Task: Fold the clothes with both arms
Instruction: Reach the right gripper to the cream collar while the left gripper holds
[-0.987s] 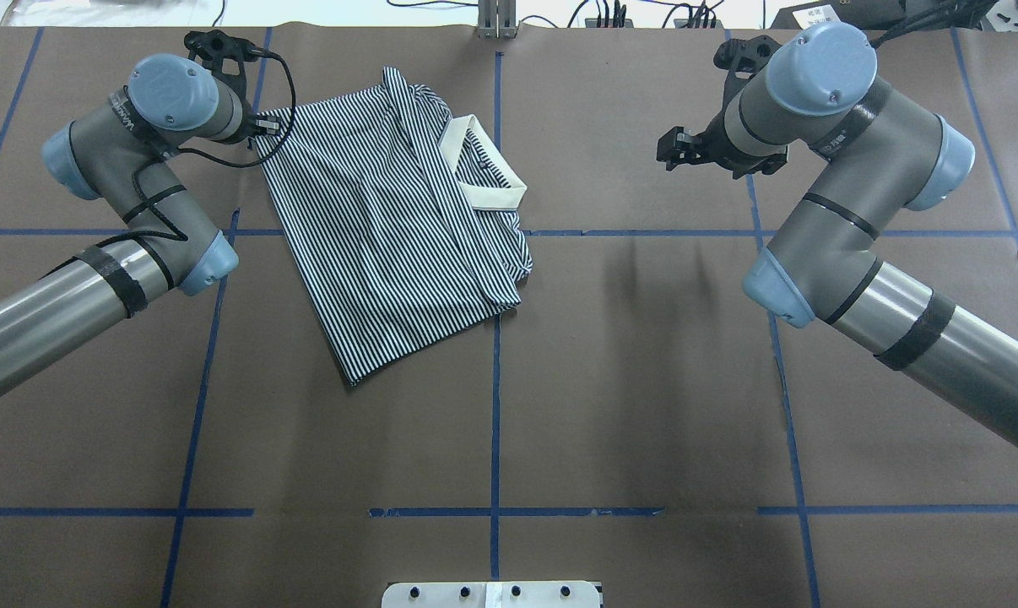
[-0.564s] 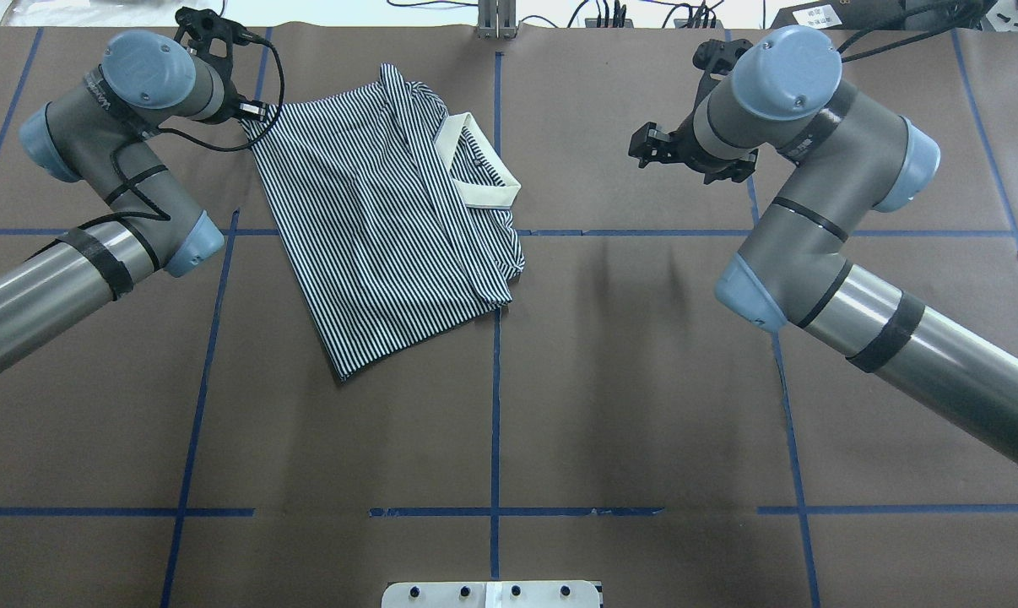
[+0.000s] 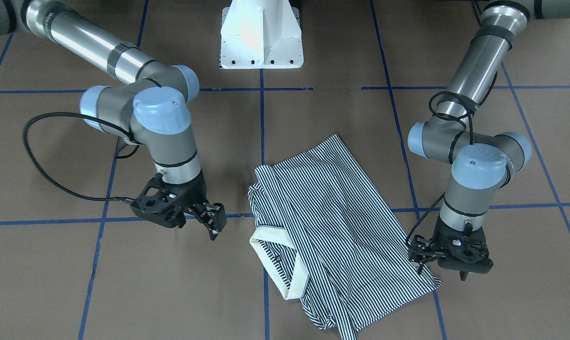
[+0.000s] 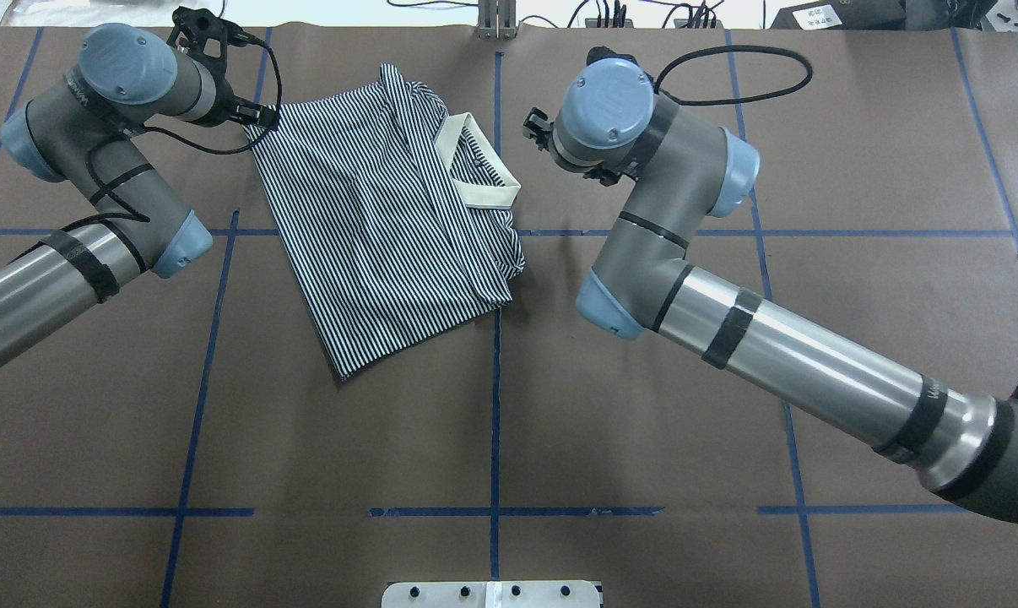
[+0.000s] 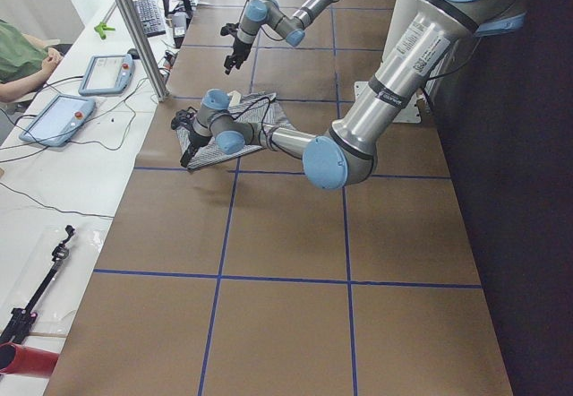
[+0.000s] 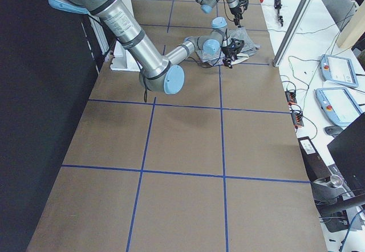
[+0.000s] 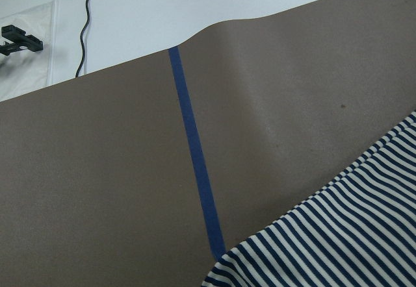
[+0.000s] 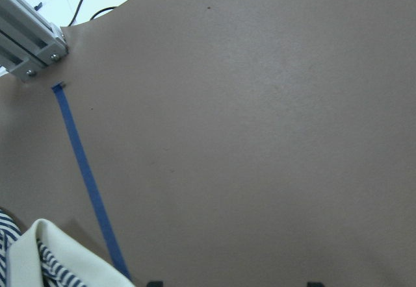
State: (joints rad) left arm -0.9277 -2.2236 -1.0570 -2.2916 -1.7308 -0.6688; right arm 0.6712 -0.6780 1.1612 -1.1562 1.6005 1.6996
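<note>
The striped polo shirt (image 4: pixel 365 228) lies folded and flat on the brown table, its cream collar (image 4: pixel 475 169) toward the centre line. My left gripper (image 4: pixel 254 112) hovers at the shirt's far left corner; in the front view the left gripper (image 3: pixel 441 273) has its fingers apart, just above the cloth and holding nothing. My right gripper (image 3: pixel 214 219) is open and empty, a short way from the collar (image 3: pixel 278 255). The left wrist view shows the shirt's edge (image 7: pixel 344 241). The right wrist view shows the collar tip (image 8: pixel 45 254).
Blue tape lines (image 4: pixel 495 380) grid the brown table cover. The white robot pedestal (image 3: pixel 261 35) stands at the near edge. An aluminium post (image 4: pixel 495 21) and cables (image 4: pixel 610 13) sit at the far edge. Operator pendants (image 5: pixel 54 114) lie on a side bench.
My right arm has swung left, from the table's right half to beside the collar. My left gripper has risen a little, and the shirt has shifted slightly left.
</note>
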